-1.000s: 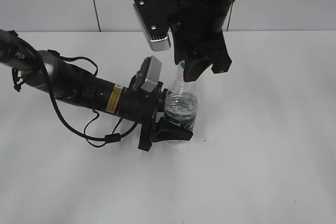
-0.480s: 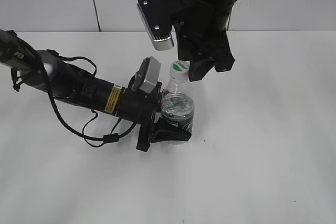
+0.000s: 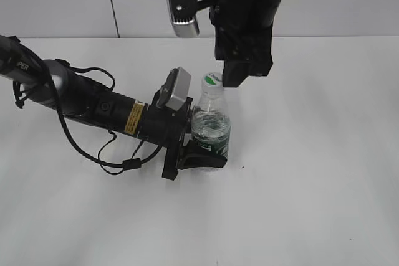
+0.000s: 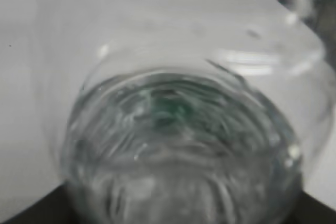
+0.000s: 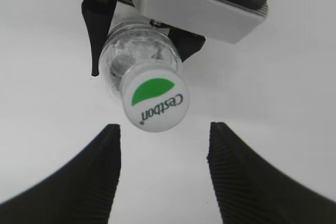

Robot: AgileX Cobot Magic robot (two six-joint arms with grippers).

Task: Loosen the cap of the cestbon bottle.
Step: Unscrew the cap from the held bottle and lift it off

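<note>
The clear cestbon bottle point(image 3: 211, 126) with its dark green label band stands upright on the white table. Its white cap point(image 3: 213, 80) with a green-and-white logo sits on the neck. My left gripper point(image 3: 202, 154) is shut around the bottle's lower body. The left wrist view is filled by the blurred bottle point(image 4: 178, 145). My right gripper point(image 3: 244, 70) hangs open above and just right of the cap, apart from it. In the right wrist view the cap point(image 5: 156, 98) lies beyond the open jaws point(image 5: 164, 132), with the bottle point(image 5: 137, 56) beneath.
The white table point(image 3: 312, 172) meets a pale wall behind. The left arm and its cables point(image 3: 93, 107) lie across the table's left side. The left wrist camera housing point(image 5: 197, 3) sits right by the bottle's neck.
My right gripper has let go of the cap and risen off the bottle. The cap, hidden by the jaws earlier, now shows. The bottle has stayed upright.
</note>
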